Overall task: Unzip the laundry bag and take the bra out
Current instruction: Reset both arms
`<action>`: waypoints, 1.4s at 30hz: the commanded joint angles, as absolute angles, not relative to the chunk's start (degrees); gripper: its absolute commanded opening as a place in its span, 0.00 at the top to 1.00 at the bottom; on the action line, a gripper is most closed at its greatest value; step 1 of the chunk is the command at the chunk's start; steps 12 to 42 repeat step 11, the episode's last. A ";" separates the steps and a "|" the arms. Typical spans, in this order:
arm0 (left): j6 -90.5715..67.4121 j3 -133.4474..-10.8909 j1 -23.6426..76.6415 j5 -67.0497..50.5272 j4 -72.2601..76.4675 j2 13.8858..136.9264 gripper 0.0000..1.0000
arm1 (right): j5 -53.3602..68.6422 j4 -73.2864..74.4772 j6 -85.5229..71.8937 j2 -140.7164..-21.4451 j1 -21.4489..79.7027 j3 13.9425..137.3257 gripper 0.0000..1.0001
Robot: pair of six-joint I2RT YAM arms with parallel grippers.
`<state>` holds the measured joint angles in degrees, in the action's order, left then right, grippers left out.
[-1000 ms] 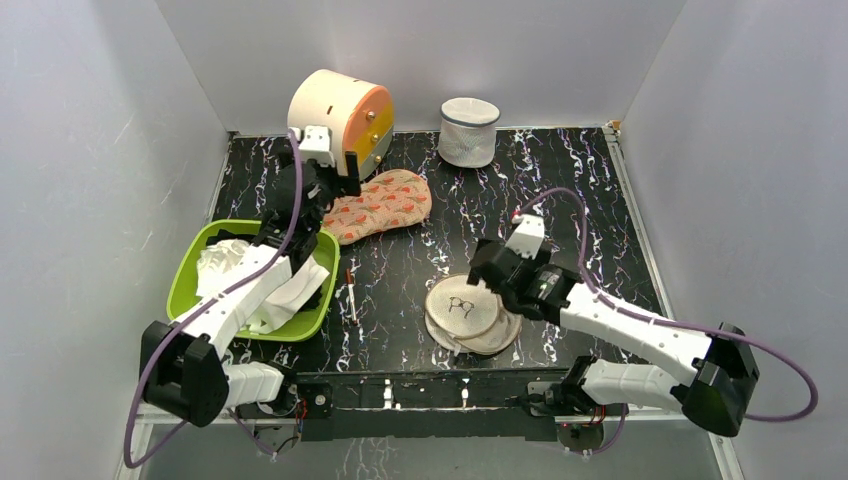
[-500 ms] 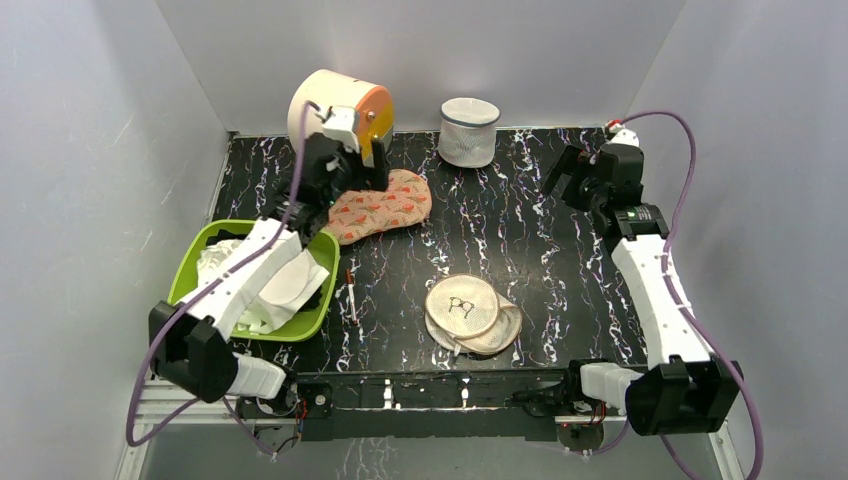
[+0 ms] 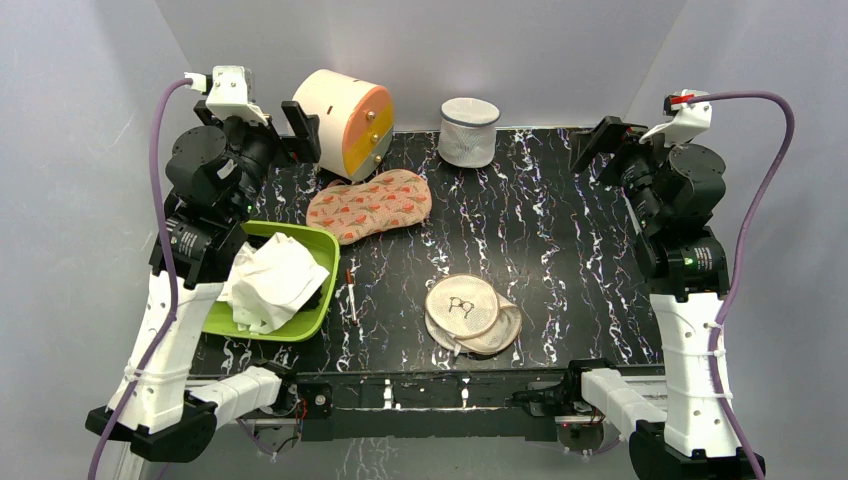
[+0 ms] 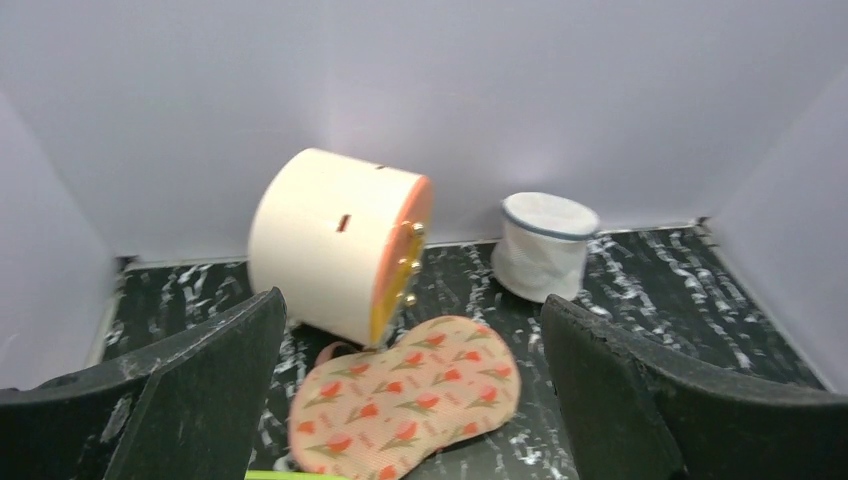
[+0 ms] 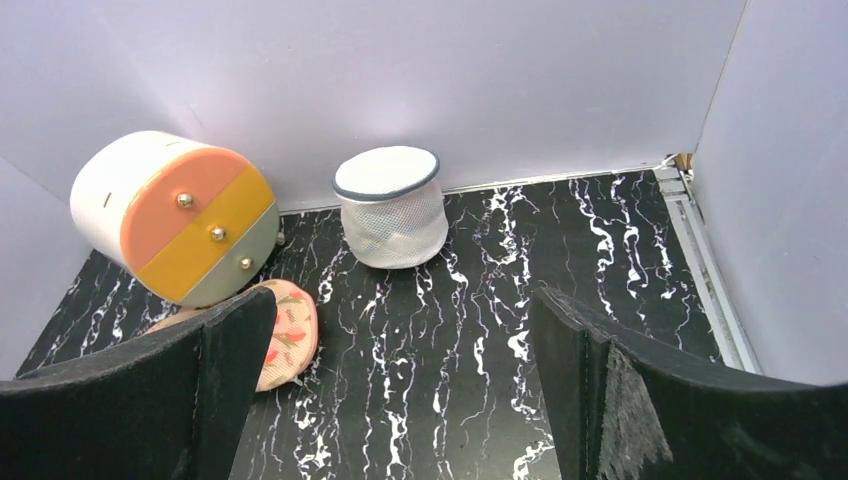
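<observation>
The laundry bag (image 3: pixel 464 306) lies flat near the table's front middle, its face with the small black drawing turned up and a second round mesh half (image 3: pixel 500 330) fanned out beneath it. The white bra (image 3: pixel 272 283) lies crumpled in the green tub (image 3: pixel 322 300) at the left, well apart from the bag. My left gripper (image 3: pixel 255 125) (image 4: pixel 415 400) hangs high over the back left, open and empty. My right gripper (image 3: pixel 632 150) (image 5: pixel 400 400) hangs high over the back right, also open and empty. Neither touches anything.
A cream drum with an orange, yellow and grey drawer face (image 3: pixel 342 122) (image 4: pixel 340 245) (image 5: pixel 175 215) lies at the back left. An orange patterned cloth (image 3: pixel 370 205) (image 4: pixel 405 395) lies before it. A white cylindrical mesh bag (image 3: pixel 468 130) (image 5: pixel 390 205) stands at the back. A thin stick (image 3: pixel 350 292) lies beside the tub.
Both arms have risen and drawn back: the right from beside the laundry bag to the back right, the left from over the tub to the back left. The bra now lies uncovered.
</observation>
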<state>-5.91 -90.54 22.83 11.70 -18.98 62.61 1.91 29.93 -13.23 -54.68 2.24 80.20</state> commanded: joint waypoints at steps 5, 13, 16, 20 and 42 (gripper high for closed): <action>-3.37 -89.48 17.10 15.28 -24.61 62.87 0.02 | 0.67 31.54 -11.33 -54.31 2.29 82.35 0.02; -4.70 -88.74 17.05 14.69 -25.07 62.01 0.02 | 2.85 31.46 -11.07 -54.06 2.33 81.70 0.02; -4.70 -88.74 17.05 14.69 -25.07 62.01 0.02 | 2.85 31.46 -11.07 -54.06 2.33 81.70 0.02; -4.70 -88.74 17.05 14.69 -25.07 62.01 0.02 | 2.85 31.46 -11.07 -54.06 2.33 81.70 0.02; -4.70 -88.74 17.05 14.69 -25.07 62.01 0.02 | 2.85 31.46 -11.07 -54.06 2.33 81.70 0.02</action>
